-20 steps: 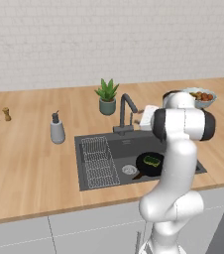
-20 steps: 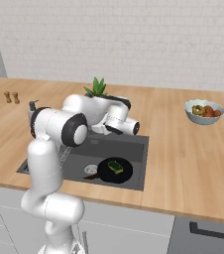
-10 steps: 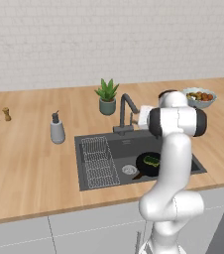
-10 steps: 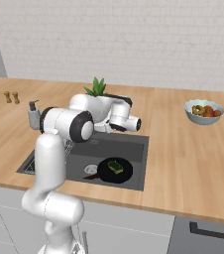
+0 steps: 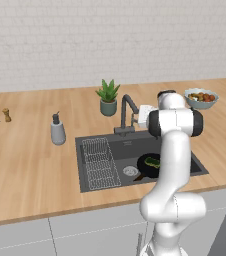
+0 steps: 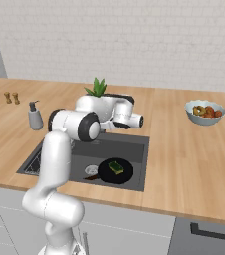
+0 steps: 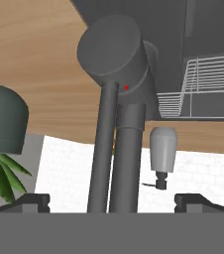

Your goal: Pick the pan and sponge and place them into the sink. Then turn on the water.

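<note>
two task items already rest in the sink (image 6: 134,144): the black pan (image 6: 115,171) lies on the basin floor with the green sponge (image 6: 116,167) on top of it. the gripper (image 7: 112,201), fingers spread apart and empty, faces the dark faucet (image 7: 116,114) up close, seemingly lined up to work its handle. no water is running yet.

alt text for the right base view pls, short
A white robot arm reaches over a dark sink set in a wooden counter, its tool near the faucet. In the basin a black pan holds a green sponge. A potted plant, a soap bottle and a fruit bowl stand on the counter.
</note>
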